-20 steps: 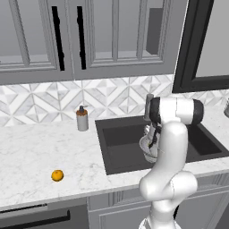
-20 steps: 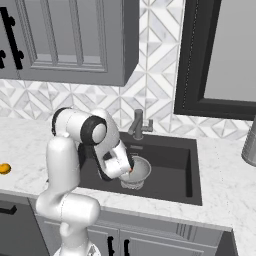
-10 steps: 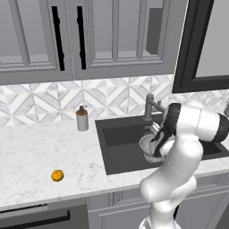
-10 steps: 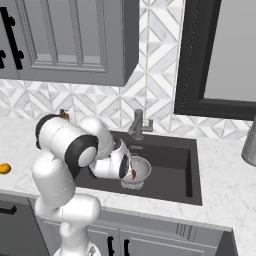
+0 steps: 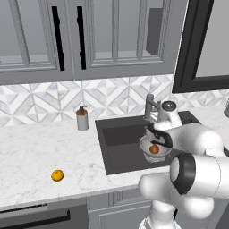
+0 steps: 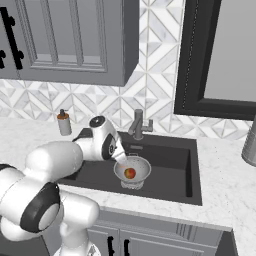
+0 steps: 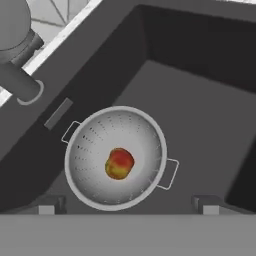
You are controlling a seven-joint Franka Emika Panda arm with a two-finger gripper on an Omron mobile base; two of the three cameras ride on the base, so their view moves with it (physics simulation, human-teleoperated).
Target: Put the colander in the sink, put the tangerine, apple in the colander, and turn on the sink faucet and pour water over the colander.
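Observation:
The silver perforated colander [image 7: 85, 150] stands on the floor of the dark sink [image 7: 200, 110], with the red and yellow-green apple [image 7: 119, 163] lying loose in its bowl. My gripper [image 7: 126, 207] hangs open and empty straight above the colander, its fingertips [image 7: 48, 205] wide apart and clear of the rim. The left base view has the gripper [image 5: 158, 140] just over the colander [image 5: 145, 146] and apple [image 5: 154, 149]. The orange tangerine [image 5: 57, 175] rests on the counter far left of the sink [image 5: 120, 147]. Behind the basin rises the grey faucet [image 5: 150, 107], its spout dry.
A soap dispenser [image 5: 82, 118] stands on the counter left of the sink's back corner. A metal container [image 6: 250, 140] sits at the right edge of the counter. My white arm folds low across the sink's front edge [image 6: 150, 197].
The arm has folded down and swung towards the front, and the hand has lifted a little away from the colander. The apple stays in the bowl; the jaws stay wide.

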